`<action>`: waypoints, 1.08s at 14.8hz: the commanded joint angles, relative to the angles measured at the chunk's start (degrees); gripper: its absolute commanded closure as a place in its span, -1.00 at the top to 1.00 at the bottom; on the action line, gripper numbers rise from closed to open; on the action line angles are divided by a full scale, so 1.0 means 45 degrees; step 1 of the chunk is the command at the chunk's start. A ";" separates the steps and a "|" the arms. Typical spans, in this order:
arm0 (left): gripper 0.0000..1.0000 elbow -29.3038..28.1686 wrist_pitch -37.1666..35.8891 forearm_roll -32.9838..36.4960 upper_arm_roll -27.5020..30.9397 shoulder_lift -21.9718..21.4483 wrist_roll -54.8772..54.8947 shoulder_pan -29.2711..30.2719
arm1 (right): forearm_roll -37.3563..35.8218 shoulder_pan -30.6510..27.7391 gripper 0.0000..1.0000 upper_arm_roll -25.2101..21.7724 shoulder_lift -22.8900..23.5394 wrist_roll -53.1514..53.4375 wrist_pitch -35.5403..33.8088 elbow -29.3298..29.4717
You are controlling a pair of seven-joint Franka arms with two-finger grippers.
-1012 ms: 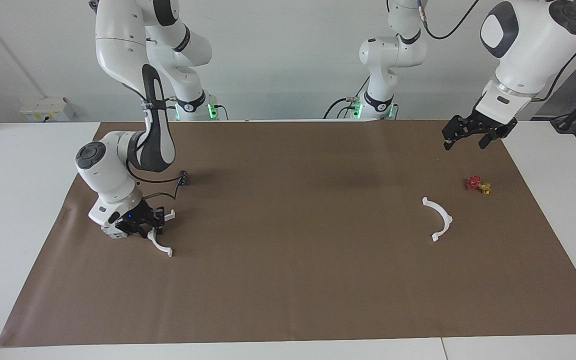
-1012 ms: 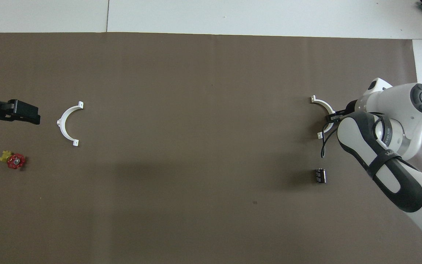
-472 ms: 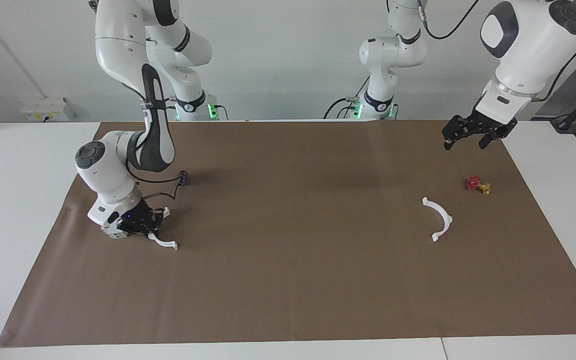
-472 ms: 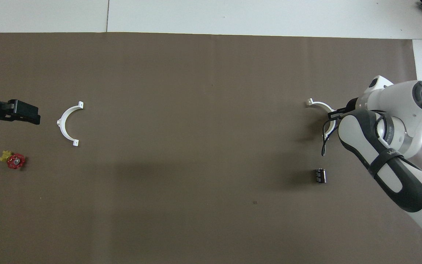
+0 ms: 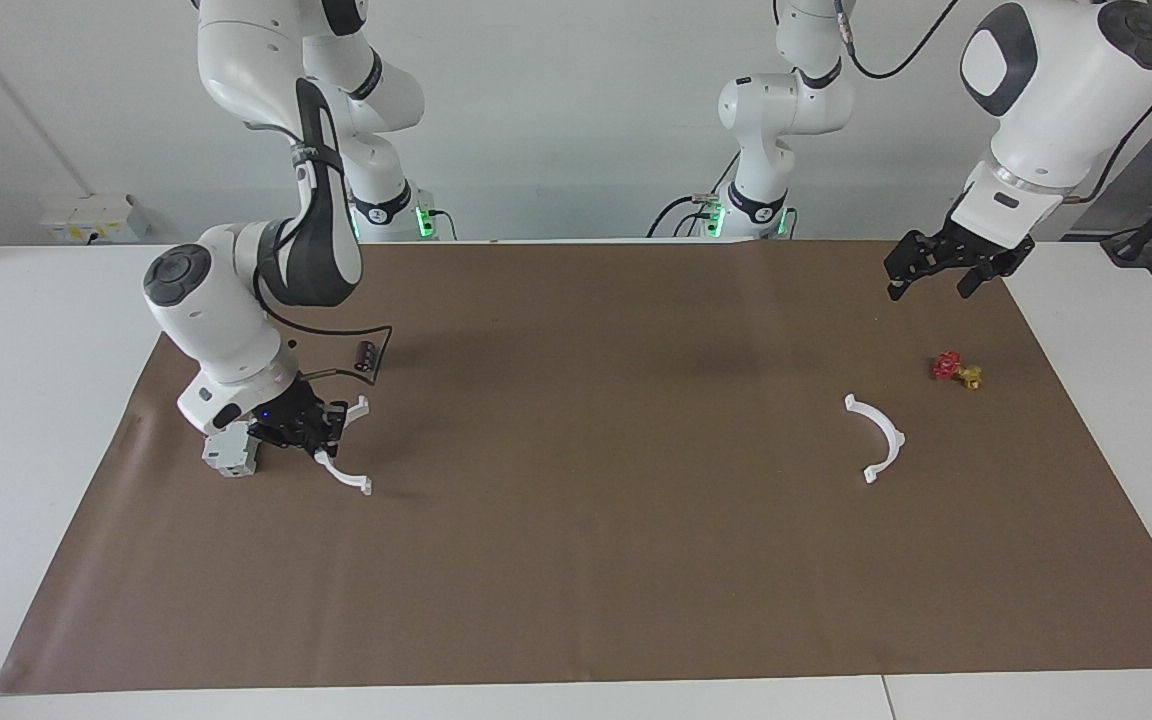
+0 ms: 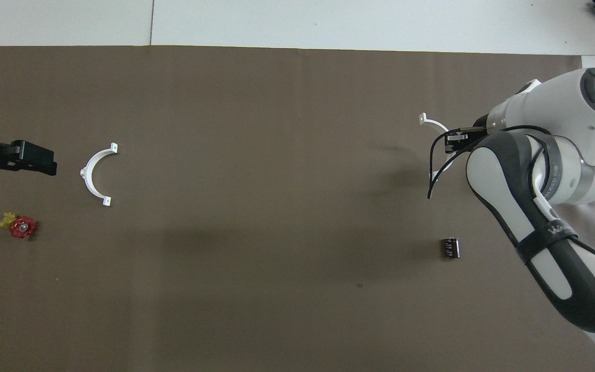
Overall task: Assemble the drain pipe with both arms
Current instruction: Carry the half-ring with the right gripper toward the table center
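Observation:
My right gripper (image 5: 321, 425) is shut on one white half-ring arc (image 5: 348, 472) of the drain pipe and holds it tilted, just above the brown mat at the right arm's end. The overhead view shows that gripper (image 6: 452, 142) with the arc's upper tab (image 6: 428, 121) sticking out. The other white half-ring arc (image 5: 884, 437) lies flat on the mat toward the left arm's end and also shows in the overhead view (image 6: 91, 175). My left gripper (image 5: 929, 283) is open and empty, up in the air over the mat's edge; it also shows in the overhead view (image 6: 44, 163).
A grey-white boxy block (image 5: 229, 455) stands on the mat beside my right gripper. A small black cylinder (image 5: 367, 355) lies nearer to the robots than the held arc. A red and yellow valve piece (image 5: 954, 369) lies beside the resting arc. The brown mat (image 5: 596, 560) covers the table.
My right gripper has risen with the arc, lifting it off the mat and carrying it a little toward the table's middle, uncovering the grey-white block. The left arm has not moved.

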 commanded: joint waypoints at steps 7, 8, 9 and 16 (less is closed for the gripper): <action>1.00 -0.0174 0.0086 0.0227 -0.0134 -0.0100 -0.0122 0.0144 | -0.0621 0.3160 -1.00 0.0037 0.0336 0.4579 -0.0135 0.0716; 1.00 -0.0174 0.0086 0.0227 -0.0134 -0.0100 -0.0122 0.0144 | -0.0602 0.3473 -1.00 0.0037 0.0472 0.5069 0.0081 0.0696; 1.00 -0.0174 0.0086 0.0227 -0.0134 -0.0100 -0.0122 0.0144 | -0.0582 0.3863 -1.00 0.0037 0.0686 0.5499 0.0354 0.0696; 1.00 -0.0174 0.0105 0.0227 -0.0153 -0.0100 -0.0122 0.0144 | -0.0621 0.5448 -1.00 0.0037 0.2230 0.7632 0.2289 0.0794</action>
